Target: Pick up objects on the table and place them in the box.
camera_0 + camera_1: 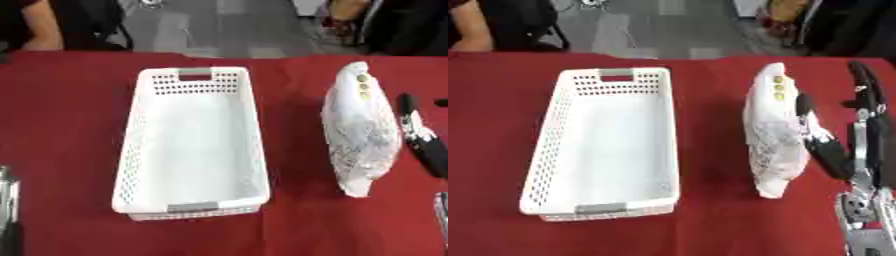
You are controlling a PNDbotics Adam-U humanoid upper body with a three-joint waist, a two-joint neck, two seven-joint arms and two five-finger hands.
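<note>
1. The white perforated box [192, 145] sits lengthwise on the red desk [61, 100], left of centre, its open top facing up and nothing showing inside. That makes it an easy target to drop things into from above.
2. The task's thing, a white printed bag [359, 130], lies on the desk to the right of the box, apart from it, its long side running near to far.
3. The right hand [820, 142] is held clear of the bag, to its right, its dark fingers [805, 110] extended rather than wrapped round it. It reads as open but not lined up for a side grasp, not yet holding.
4. The left hand [9, 200] shows only as a metallic sliver at the near left edge; I cannot tell its fingers' state. It seems parked clear of the box.
</note>
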